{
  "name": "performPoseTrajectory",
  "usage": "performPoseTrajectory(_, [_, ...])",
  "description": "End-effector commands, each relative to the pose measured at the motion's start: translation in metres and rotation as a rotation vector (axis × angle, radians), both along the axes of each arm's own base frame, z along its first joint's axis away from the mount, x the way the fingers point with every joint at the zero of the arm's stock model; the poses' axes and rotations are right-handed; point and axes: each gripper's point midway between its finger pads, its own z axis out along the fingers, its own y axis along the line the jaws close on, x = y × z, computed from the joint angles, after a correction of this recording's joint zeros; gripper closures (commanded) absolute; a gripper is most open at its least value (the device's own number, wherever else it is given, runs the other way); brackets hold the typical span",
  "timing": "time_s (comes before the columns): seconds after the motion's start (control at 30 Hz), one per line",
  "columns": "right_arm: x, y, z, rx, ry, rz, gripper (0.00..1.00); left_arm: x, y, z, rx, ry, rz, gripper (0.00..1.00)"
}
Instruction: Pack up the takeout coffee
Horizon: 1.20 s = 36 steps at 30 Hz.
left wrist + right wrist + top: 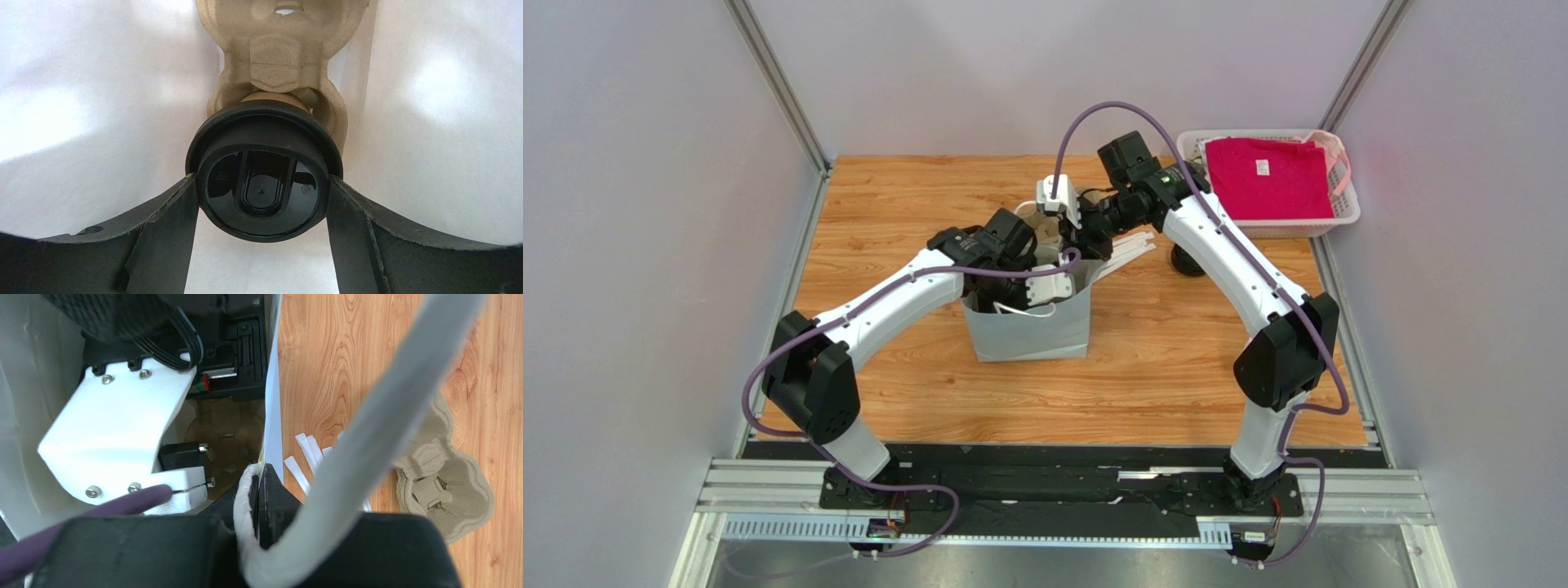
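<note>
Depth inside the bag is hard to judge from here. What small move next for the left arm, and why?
Probably ease the cup down: the left gripper grips it by the lid over a carrier pocket, seating unclear; right gripper holds the bag open.

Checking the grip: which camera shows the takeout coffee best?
The left wrist view: the takeout coffee sits mid-frame, lid facing the lens, clamped by the left gripper inside the bag. In the top external view it is hidden inside the bag; the right wrist view shows none of it.
</note>
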Motion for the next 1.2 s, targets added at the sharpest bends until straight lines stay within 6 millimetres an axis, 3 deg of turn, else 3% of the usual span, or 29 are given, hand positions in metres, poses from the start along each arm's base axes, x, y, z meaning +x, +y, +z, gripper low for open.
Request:
performPoseTrajectory(0.0, [-0.013,-0.007,-0.011,-0.045,0.069,0.018,1.00,0.004,-0.010,0.040,-0.105,-0.077,0.001,0.34])
performPoseTrajectory(0.43, [-0.014,-0.012,-0.011,-0.054,0.051,0.011,1.00,0.003,-0.015,0.055,-0.140,-0.119,0.005,0.27])
performPoseTrajectory(0.47, [-0.015,-0.011,-0.011,-0.053,0.050,0.013,1.00,0.003,-0.015,0.054,-0.141,-0.118,0.004,0.08])
performPoseTrajectory(1.17, [-0.011,-0.012,-0.012,-0.060,0.030,0.010,1.00,-0.006,-0.022,0.083,-0.203,-0.167,-0.046,0.03])
